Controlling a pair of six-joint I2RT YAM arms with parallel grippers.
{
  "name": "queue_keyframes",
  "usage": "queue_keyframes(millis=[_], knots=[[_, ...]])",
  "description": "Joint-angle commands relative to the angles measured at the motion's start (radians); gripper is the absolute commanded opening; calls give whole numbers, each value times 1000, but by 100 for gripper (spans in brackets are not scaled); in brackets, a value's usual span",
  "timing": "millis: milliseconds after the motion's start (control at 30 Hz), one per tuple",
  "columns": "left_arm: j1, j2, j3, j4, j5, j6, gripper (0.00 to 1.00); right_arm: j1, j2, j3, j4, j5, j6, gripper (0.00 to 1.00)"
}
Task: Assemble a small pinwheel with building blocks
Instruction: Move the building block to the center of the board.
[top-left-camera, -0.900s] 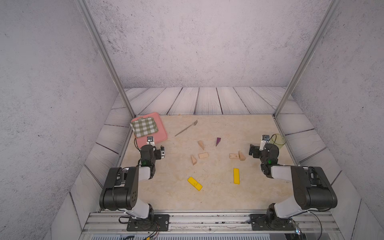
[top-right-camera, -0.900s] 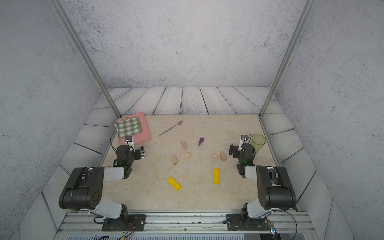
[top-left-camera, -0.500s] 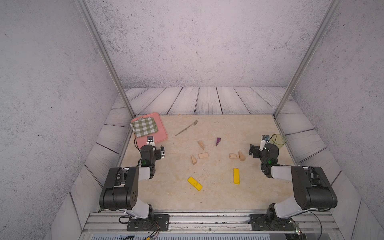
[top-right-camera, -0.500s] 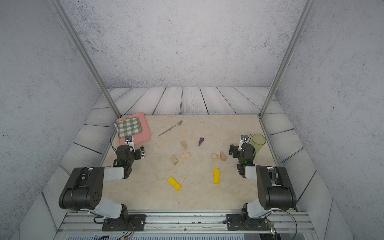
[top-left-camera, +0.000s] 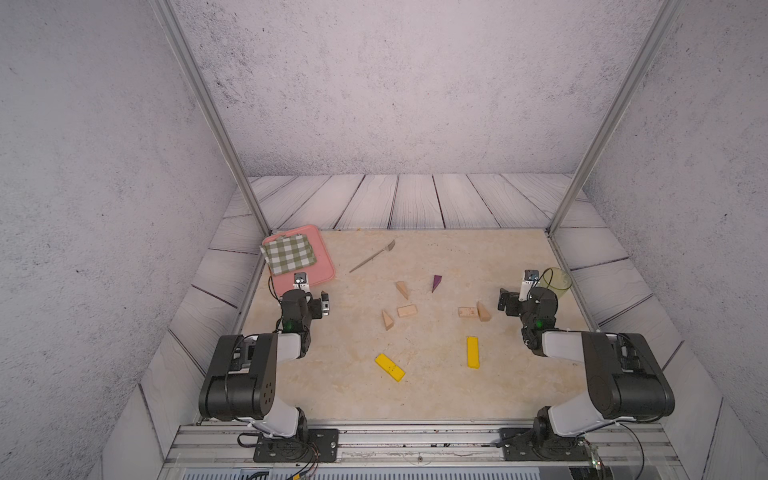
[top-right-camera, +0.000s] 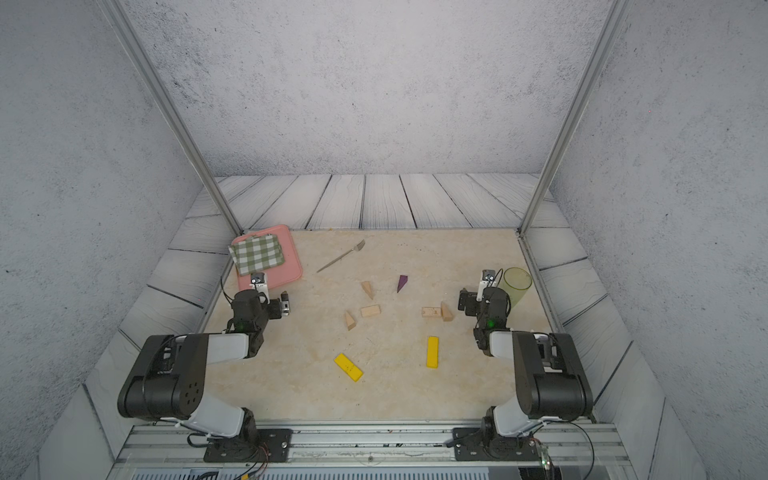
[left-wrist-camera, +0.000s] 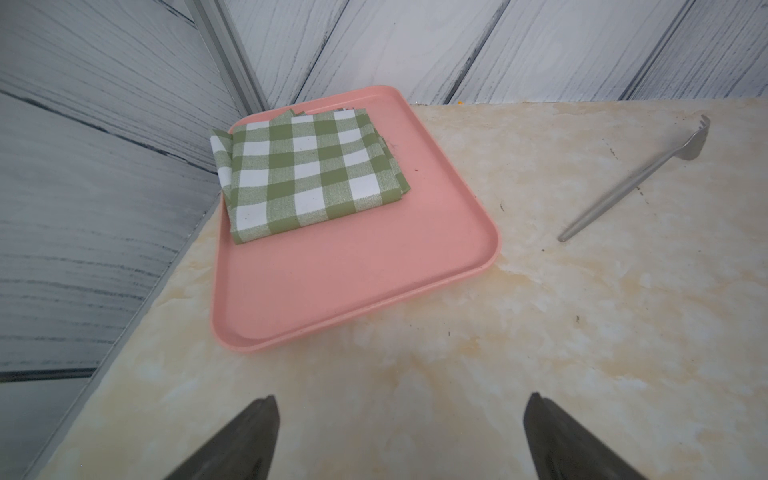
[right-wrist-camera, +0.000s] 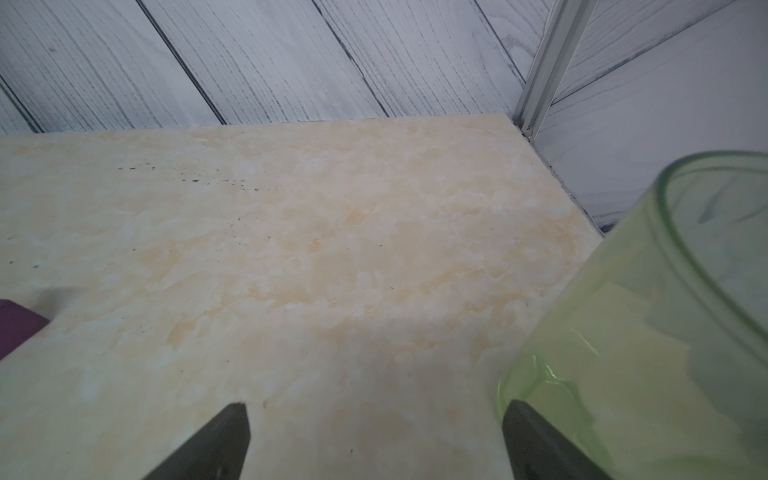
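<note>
The left arm's fingers (left-wrist-camera: 249, 440) and the right arm's fingers (right-wrist-camera: 224, 440) are spread wide, empty, at opposite sides of the beige marbled desk (top-left-camera: 436, 399). No pinwheel exists yet. The small wooden building blocks lie scattered mid-desk: a purple wedge (top-left-camera: 435, 282), tan wedges (top-left-camera: 402, 289), tan rectangular blocks (top-left-camera: 407, 310) and flat yellow bars (top-left-camera: 390, 367). A grey metal fork (top-left-camera: 372, 256) and a pink tray (top-left-camera: 324, 270) lie clear; a translucent green cup (top-left-camera: 557, 282) crowds the right fingers.

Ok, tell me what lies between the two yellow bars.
Nothing. In both top views only bare tabletop separates the slanted yellow bar from the other yellow bar.
</note>
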Motion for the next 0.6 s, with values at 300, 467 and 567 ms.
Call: queue_keyframes(millis=[300, 467, 567], knots=[[6, -7, 4, 9, 3, 3, 98, 283, -83, 552, -1054, -46, 50, 99], [8, -8, 5, 5, 5, 2, 98, 540, 5, 694, -1217, -26, 205, 99], [7, -38, 3, 27, -42, -15, 98, 635, 114, 814, -1323, -22, 282, 99]])
